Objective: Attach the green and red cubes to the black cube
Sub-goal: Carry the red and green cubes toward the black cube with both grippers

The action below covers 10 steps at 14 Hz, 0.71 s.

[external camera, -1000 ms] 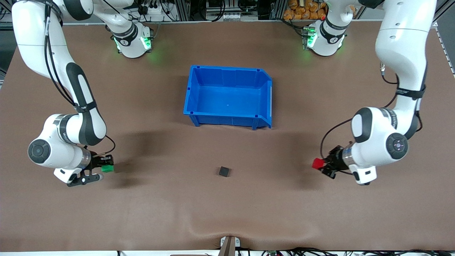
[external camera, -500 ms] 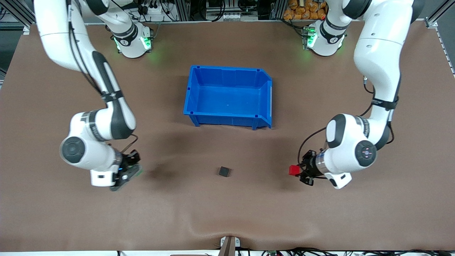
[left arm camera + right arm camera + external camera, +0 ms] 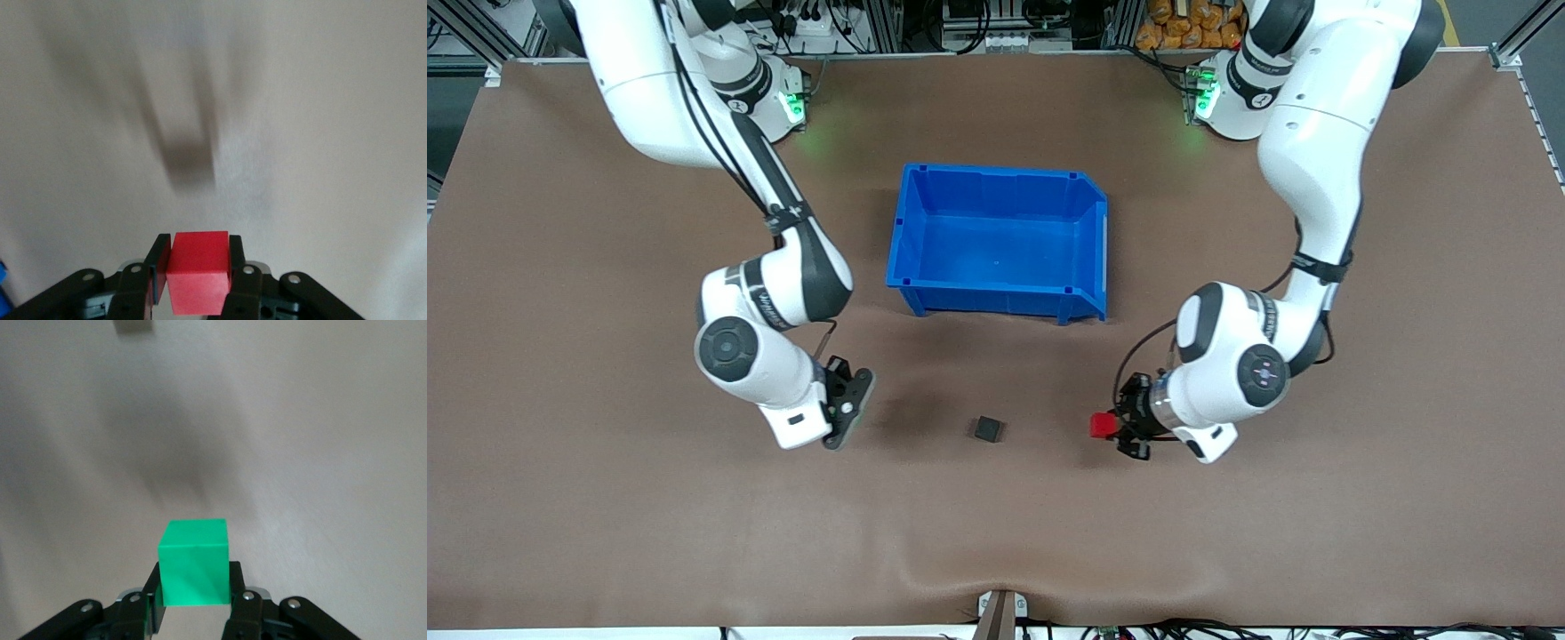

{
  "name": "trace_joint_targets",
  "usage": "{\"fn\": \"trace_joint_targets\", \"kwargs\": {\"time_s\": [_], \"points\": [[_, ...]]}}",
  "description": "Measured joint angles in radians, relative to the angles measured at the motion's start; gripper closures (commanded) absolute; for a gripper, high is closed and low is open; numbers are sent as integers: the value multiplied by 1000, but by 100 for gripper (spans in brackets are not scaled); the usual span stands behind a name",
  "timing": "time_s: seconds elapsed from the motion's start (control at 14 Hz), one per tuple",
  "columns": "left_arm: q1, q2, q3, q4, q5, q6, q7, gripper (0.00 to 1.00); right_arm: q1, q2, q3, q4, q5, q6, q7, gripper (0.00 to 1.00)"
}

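Observation:
The black cube (image 3: 987,429) lies on the brown table, nearer the front camera than the blue bin. My left gripper (image 3: 1119,428) hangs low over the table beside it, toward the left arm's end, shut on the red cube (image 3: 1102,426). The left wrist view shows the red cube (image 3: 198,270) pinched between both fingers (image 3: 157,267). My right gripper (image 3: 852,404) is low over the table toward the right arm's end, shut on the green cube (image 3: 193,561). The front view hides the green cube within the fingers. Both held cubes are apart from the black one.
An empty blue bin (image 3: 996,298) stands mid-table, farther from the front camera than the black cube. Brown table cover (image 3: 996,533) with a few wrinkles stretches all around.
Both arms have swung inward from the table's ends toward the black cube, carrying their cubes. The black cube has not moved.

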Motion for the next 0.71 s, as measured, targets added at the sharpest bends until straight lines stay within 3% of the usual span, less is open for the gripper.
{"fn": "trace_joint_targets", "kwargs": {"time_s": [0.71], "points": [[-76,161,-7,182,-3,104,-2,100,117,155,3,149,2,83,29,100]]}}
